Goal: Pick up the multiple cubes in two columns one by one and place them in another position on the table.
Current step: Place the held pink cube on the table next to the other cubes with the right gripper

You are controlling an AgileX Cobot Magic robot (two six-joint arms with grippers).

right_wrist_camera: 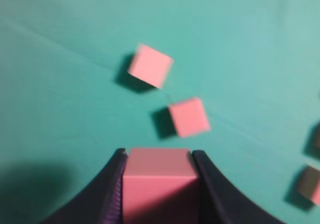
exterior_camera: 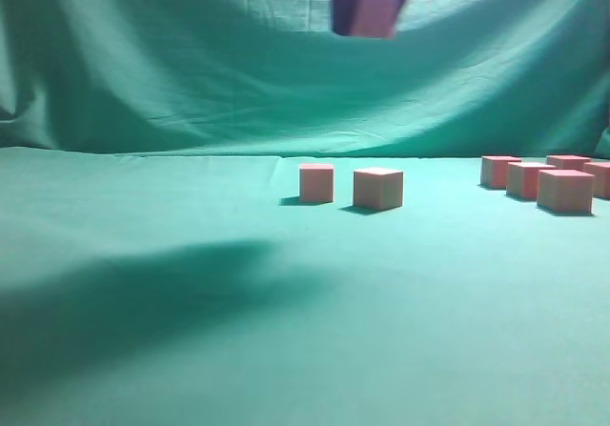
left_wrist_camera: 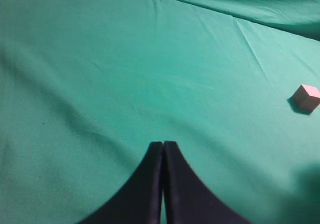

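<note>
High over the table [exterior_camera: 191, 350], the right gripper [right_wrist_camera: 159, 156] clamps one cube [right_wrist_camera: 159, 184], two loose cubes [right_wrist_camera: 189, 116] lying toward twelve o'clock of it, the blurred rest seemingly at three, while the left gripper [left_wrist_camera: 163, 146] hangs closed and empty.

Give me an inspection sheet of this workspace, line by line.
Surface: table, green cloth, slightly creased.
Job's things: two cubes mid-table, standing apart; group of five at right; held cube high above the table.
Clutter: nothing seen.
Grippers: right gripper shut on the held cube; left gripper shut, empty, above bare cloth.
Cables: nothing seen.
Surroundings: draped green backdrop.
</note>
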